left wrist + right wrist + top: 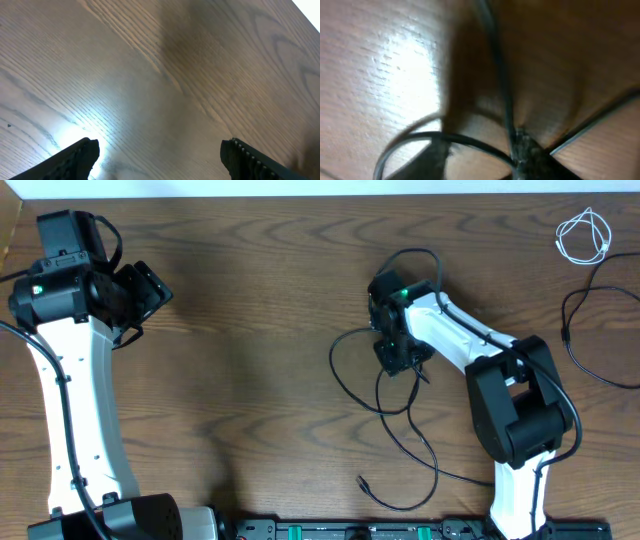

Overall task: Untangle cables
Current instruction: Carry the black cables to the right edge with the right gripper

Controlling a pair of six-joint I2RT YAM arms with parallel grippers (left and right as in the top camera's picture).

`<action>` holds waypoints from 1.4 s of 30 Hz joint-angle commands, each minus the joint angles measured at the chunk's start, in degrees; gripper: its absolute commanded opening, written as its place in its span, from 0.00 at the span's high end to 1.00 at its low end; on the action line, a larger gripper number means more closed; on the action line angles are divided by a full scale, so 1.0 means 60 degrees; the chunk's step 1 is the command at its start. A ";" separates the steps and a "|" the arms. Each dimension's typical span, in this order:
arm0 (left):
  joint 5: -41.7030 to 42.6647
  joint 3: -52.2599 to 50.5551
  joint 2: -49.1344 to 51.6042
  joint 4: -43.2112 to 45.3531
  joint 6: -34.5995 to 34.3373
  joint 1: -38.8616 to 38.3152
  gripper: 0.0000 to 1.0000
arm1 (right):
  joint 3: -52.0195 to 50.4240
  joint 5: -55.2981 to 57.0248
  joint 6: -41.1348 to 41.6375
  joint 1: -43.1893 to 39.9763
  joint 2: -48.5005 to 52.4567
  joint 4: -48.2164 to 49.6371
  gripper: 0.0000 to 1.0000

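Long thin black cables (385, 405) lie looped and crossed on the wooden table near its middle, one small plug (362, 480) ending toward the front. My right gripper (400, 358) is down on the top of this tangle. In the right wrist view, blurred black cable strands (500, 75) cross between the fingers of my right gripper (482, 160), whose jaws stand narrowed but apart, with wood showing between them. A short white cable (585, 235) lies coiled at the far right corner. My left gripper (150, 290) hovers at the far left, open (160, 155) over bare wood.
Another thin black cable (575, 345) curves along the right edge of the table, apart from the tangle. The arms' bases and a black rail (350, 530) line the front edge. Thicker black wires run along each arm.
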 commanded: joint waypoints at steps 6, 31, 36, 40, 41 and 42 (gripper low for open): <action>-0.0058 0.0004 0.0109 -0.0011 0.0164 0.0040 0.17 | 0.0029 0.0262 0.0561 -0.0244 0.0186 0.0991 0.99; -0.0058 0.0004 0.0109 -0.0011 0.0160 0.0040 0.17 | 1.0939 -0.0131 0.0710 -0.4189 -0.0878 -0.4266 0.99; -0.0058 0.0004 0.0109 -0.0011 0.0160 0.0040 0.17 | 1.2295 -0.0127 0.0925 -0.5260 -0.0878 -0.4448 0.99; -0.0058 0.0004 0.0109 -0.0007 0.0160 0.0040 0.17 | 1.3081 -0.0131 0.0994 -0.6255 -0.0878 -0.4426 0.99; -0.0058 0.0004 0.0109 -0.0007 0.0160 0.0040 0.17 | 1.3216 -0.0127 0.1035 -0.6492 -0.0878 -0.4426 0.99; -0.0058 0.0004 0.0109 0.0000 0.0160 0.0040 0.17 | 1.3336 -0.0131 0.1060 -0.6747 -0.0878 -0.4426 0.99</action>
